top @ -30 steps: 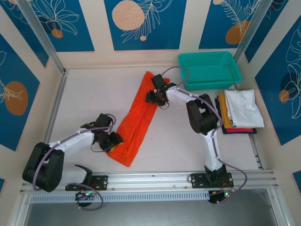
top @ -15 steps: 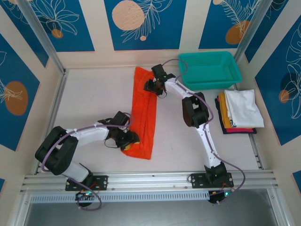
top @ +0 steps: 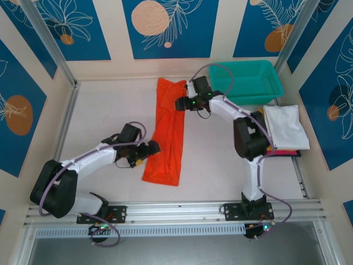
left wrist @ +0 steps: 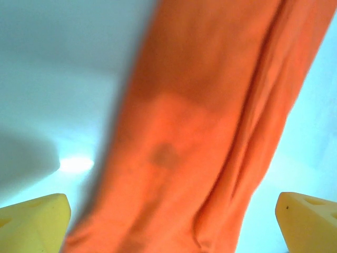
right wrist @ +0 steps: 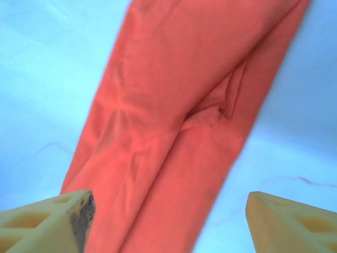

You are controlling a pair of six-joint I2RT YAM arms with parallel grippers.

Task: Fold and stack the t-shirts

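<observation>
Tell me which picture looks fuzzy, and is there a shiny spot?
Left wrist view: the orange shirt looks fuzzy, with a bright shiny spot on the table. Right wrist view: sharper, the shirt's creases show. Top view: clear and evenly lit.

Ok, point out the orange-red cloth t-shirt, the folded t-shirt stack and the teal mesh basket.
orange-red cloth t-shirt (top: 168, 132): top external view, its middle.
folded t-shirt stack (top: 284, 126): top external view, white top shirt.
teal plastic mesh basket (top: 251, 83): top external view, bare floor.

The left arm (top: 88, 157) lies low and bent, the right arm (top: 229, 109) reaches forward, both with jaws spread wide.
</observation>
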